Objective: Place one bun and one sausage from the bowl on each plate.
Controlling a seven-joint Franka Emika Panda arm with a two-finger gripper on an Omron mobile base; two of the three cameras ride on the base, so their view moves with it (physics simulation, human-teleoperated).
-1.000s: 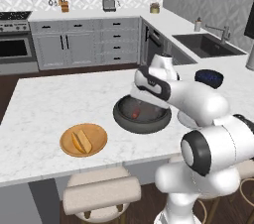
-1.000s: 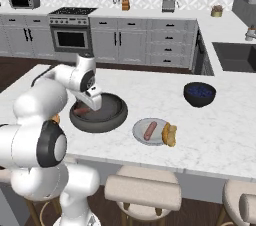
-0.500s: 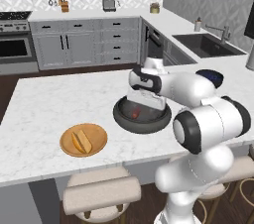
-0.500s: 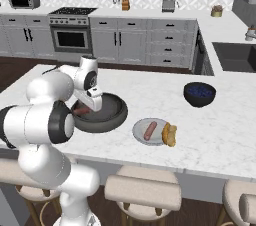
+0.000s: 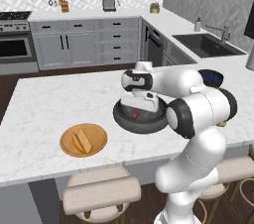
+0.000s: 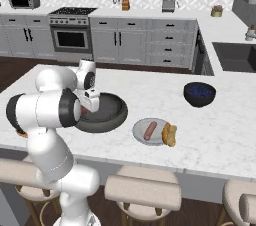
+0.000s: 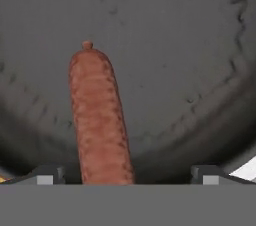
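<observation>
A reddish-brown sausage (image 7: 100,120) lies in the dark bowl (image 7: 180,40), between my open gripper's (image 7: 126,175) fingertips (image 7: 47,174) and a little left of centre. The gripper (image 5: 138,111) is down inside the bowl (image 5: 141,129) at mid-counter, holding nothing. A bun (image 5: 82,141) rests on the tan wooden plate (image 5: 96,148) to the bowl's left. In the right base view the gripper (image 6: 87,110) hangs over the bowl (image 6: 107,126). The light grey plate (image 6: 141,137) beside it carries a sausage (image 6: 150,130) and a bun (image 6: 170,134).
A glossy dark-blue bowl (image 6: 199,93) stands at the back right of the island counter, also seen behind the arm (image 5: 211,75). Stools (image 5: 101,196) line the near counter edge. A sink (image 5: 206,44) is set into the far counter.
The hand has come down and slightly left, from above the bowl into it, with the jaws staying open. The plates and food have not moved.
</observation>
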